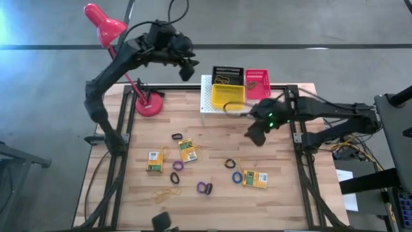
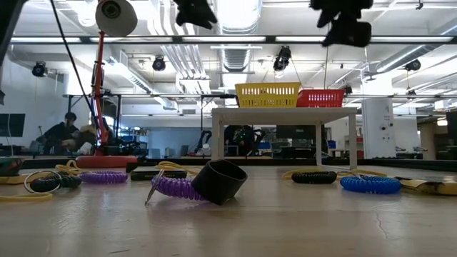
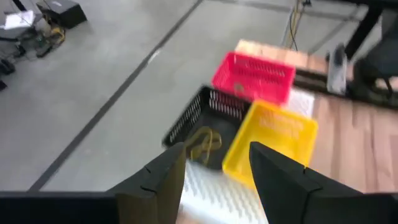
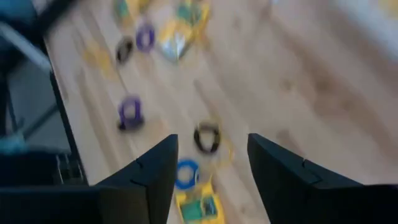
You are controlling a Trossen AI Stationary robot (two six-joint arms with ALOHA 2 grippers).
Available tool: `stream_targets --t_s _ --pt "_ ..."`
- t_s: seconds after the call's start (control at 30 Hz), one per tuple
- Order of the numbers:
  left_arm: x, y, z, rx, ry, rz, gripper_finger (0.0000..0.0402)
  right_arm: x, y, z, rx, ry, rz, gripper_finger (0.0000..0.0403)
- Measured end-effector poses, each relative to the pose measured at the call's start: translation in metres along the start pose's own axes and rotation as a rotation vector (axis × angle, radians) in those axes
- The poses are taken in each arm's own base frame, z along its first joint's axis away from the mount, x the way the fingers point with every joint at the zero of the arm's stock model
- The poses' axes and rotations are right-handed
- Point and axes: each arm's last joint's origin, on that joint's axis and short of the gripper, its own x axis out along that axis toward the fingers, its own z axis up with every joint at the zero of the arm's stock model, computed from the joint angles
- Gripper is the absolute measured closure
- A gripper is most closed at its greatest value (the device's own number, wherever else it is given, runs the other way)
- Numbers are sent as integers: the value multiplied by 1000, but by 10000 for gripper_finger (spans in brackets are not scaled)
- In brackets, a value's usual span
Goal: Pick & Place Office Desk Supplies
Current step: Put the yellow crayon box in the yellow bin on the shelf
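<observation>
The 3 small plastic mesh trays, a black tray (image 1: 226,73), a yellow tray (image 1: 228,95) and a red tray (image 1: 257,84), sit grouped on a white perforated stand (image 1: 207,96) at the far edge of the wooden table (image 1: 283,206), which probably keeps them raised as sorting bins, one colour for each kind of supply. A thin yellow rubber band (image 3: 205,144) already lies in the black tray. The left gripper (image 1: 188,68) hangs high above the floor just beyond the table, near the black tray, its 2 dark fingers (image 3: 163,180) spread apart with nothing between them, which reads as a drop just finished. The right gripper (image 1: 256,133) hovers over bare wood in front of the stand, its fingers (image 4: 155,171) also parted and empty, aimed down at the loose supplies. Those lie scattered over the near half of the table, well apart from the left gripper and closer to the right one: 3 small yellow-green card boxes (image 1: 187,151), purple coiled rings (image 1: 204,188), a blue coiled ring (image 1: 237,176), black rings (image 1: 228,163) and more yellow bands (image 1: 165,192). In the right wrist view a black ring (image 4: 206,138) and the blue ring (image 4: 185,173) lie ahead of the spread fingers, so I judge 1 of these to be the likely next pick. A red desk lamp (image 1: 149,103) stands at the left corner, clear of the work.
</observation>
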Motion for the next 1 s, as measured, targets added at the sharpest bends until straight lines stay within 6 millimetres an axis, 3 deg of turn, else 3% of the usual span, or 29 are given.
stream_targets --t_s 0.2,0.47,0.8,1.0 --pt "-16 -6 -25 -7 218 -44 239 38 1 -7 17 143 -64 207" --pt "3 -17 -89 -79 448 -116 251 86 -1 -14 -3 261 -88 207" --pt "12 -40 -173 -234 412 -252 256 112 -5 -72 -78 595 45 206" --pt "13 -72 -201 -265 408 -323 257 121 -4 -107 -194 702 116 206"
